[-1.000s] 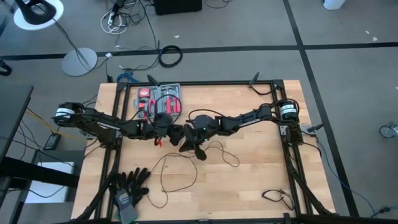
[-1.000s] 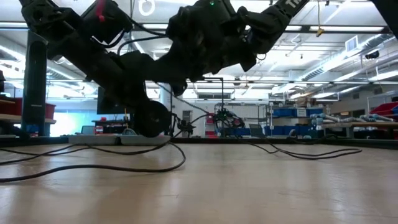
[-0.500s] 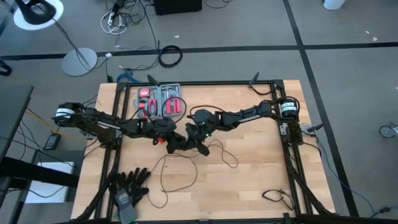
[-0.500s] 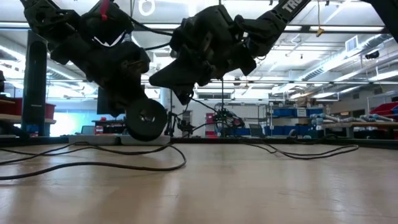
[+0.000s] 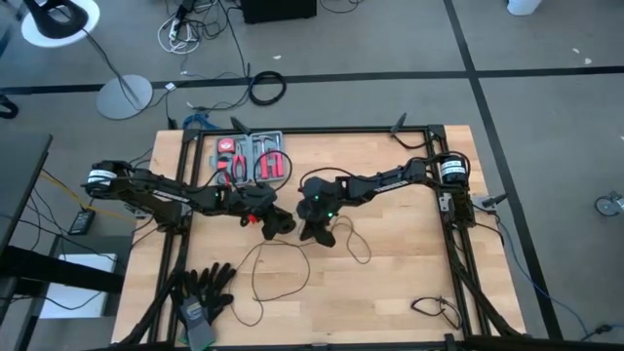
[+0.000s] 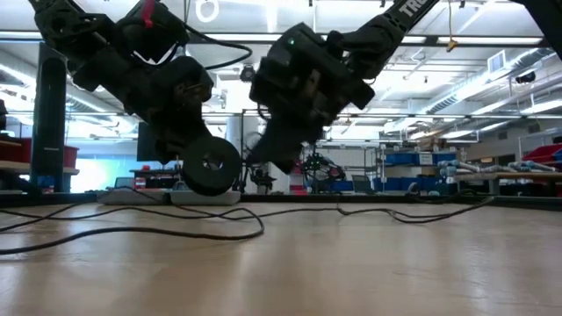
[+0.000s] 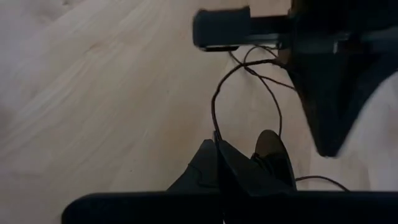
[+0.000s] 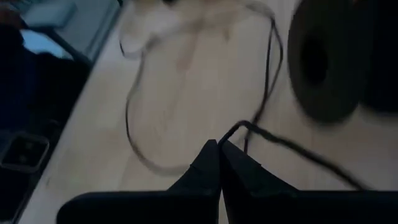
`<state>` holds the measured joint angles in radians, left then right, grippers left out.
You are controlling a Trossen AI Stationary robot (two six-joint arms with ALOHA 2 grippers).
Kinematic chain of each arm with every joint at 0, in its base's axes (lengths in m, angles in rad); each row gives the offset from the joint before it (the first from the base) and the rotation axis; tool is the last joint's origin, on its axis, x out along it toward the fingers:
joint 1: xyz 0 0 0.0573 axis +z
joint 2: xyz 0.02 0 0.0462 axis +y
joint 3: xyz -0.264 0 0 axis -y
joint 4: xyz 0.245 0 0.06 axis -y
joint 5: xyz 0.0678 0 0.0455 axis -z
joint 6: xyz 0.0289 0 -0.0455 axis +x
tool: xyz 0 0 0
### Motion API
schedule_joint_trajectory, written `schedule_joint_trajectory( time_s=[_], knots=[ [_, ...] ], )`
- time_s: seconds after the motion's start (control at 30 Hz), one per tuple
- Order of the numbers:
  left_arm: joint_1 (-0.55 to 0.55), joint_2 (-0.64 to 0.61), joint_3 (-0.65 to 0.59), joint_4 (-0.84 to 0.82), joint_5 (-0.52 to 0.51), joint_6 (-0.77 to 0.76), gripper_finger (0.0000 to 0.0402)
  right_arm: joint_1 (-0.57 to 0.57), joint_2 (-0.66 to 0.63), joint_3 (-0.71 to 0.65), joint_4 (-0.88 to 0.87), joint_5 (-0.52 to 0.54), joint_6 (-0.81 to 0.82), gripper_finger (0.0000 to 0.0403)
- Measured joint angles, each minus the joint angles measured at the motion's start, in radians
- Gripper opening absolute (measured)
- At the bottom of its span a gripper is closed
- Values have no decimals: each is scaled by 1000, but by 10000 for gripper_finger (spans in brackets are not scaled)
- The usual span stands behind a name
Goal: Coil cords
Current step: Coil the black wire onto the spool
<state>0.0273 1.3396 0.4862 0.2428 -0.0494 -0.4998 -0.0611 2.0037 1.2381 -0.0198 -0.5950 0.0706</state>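
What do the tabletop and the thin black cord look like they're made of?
Tabletop: pale wood, likely butcher-block; visible grain and plank strips, smooth low-sheen finish. Cord: thin black wire, probably rubber- or plastic-jacketed; it lies in loose limp loops, matte surface.

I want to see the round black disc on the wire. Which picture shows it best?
The low view: the disc hangs nearly face-on at the end of the left gripper, clear of the table. The right wrist view shows it blurred; the high view hides it among the arms.
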Motion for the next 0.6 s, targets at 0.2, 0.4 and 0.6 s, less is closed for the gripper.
schedule_joint_trajectory(
  time_s=[0.2, 0.4, 0.6],
  knots=[
    [0, 0, 0, 5, -9, -14, 0, 31, -18, -87, -29, 67, 15, 0],
    [-2, 0, 0, 100, -71, -36, 0, 66, -132, -242, 21, 232, 57, 0],
    [-53, 0, 0, 273, -282, -44, 0, 66, -325, -411, 27, 404, 92, 0]
  ],
)
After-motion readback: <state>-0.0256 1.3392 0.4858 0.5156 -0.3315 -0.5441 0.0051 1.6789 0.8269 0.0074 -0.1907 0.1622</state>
